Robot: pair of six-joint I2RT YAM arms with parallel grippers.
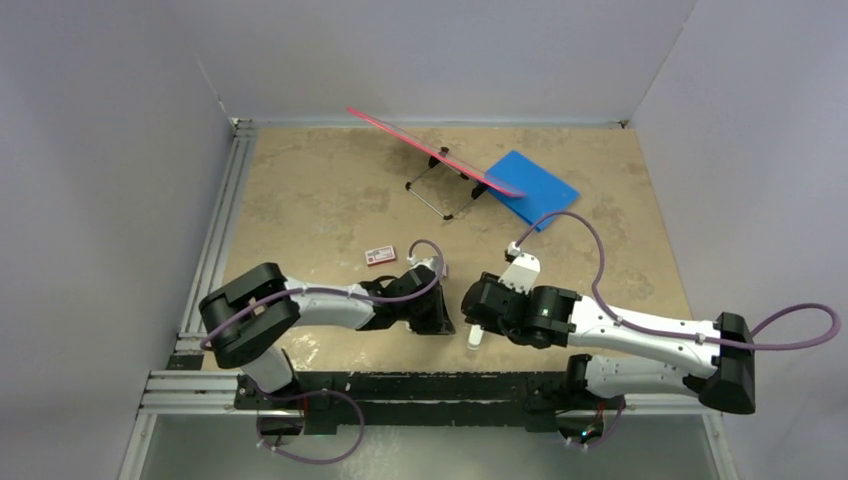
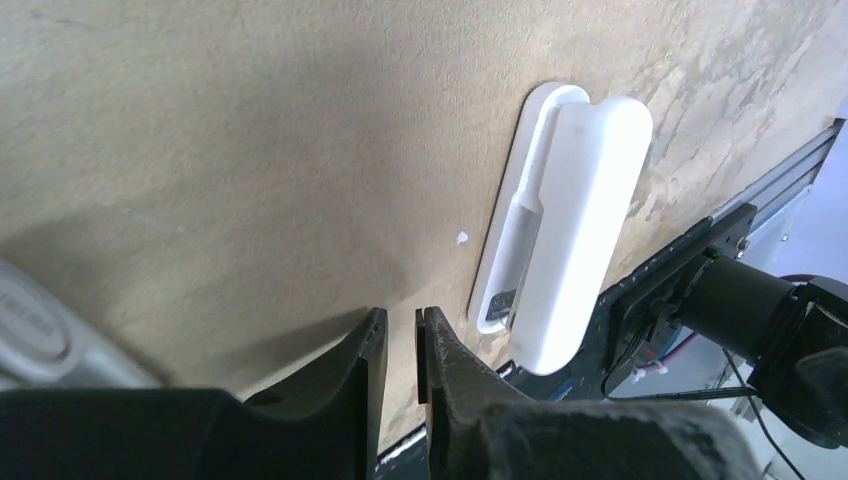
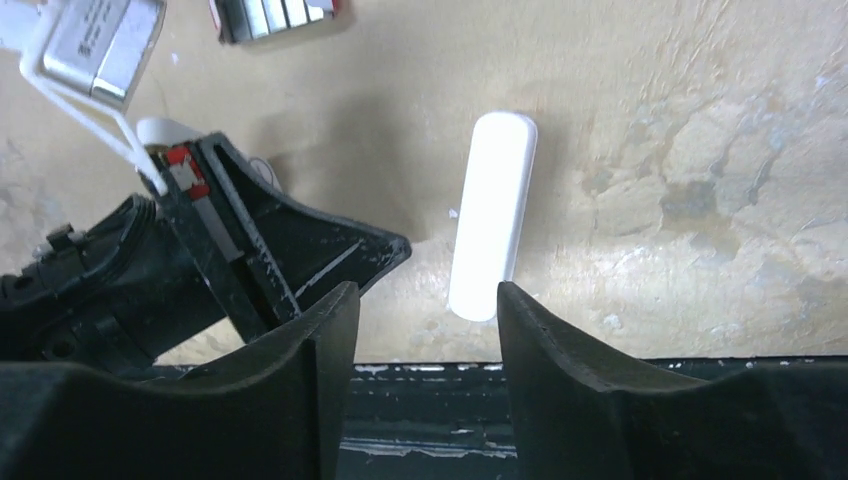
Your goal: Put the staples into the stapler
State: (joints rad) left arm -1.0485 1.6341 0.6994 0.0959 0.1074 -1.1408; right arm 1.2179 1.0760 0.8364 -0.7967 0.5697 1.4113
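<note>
Grey walls enclose a mottled beige worktop (image 1: 300,200) that looks matte. The small red-and-white cardboard box of grey metal staples (image 1: 380,255) lies left of centre, toward the near edge. I judge the strips light, stiff and easily snapped, best pinched across their long sides. The white bar-shaped plastic stapler (image 1: 476,337) lies at the middle of the near edge. My left gripper (image 2: 400,340) is closed to a sliver and seemingly empty, and my right gripper (image 3: 425,310) gapes, empty.

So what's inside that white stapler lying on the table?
The stapler lies part open, showing a long white channel with a small dark piece at one end. Its top covers the rest, so whether it is loaded cannot be seen.
</note>
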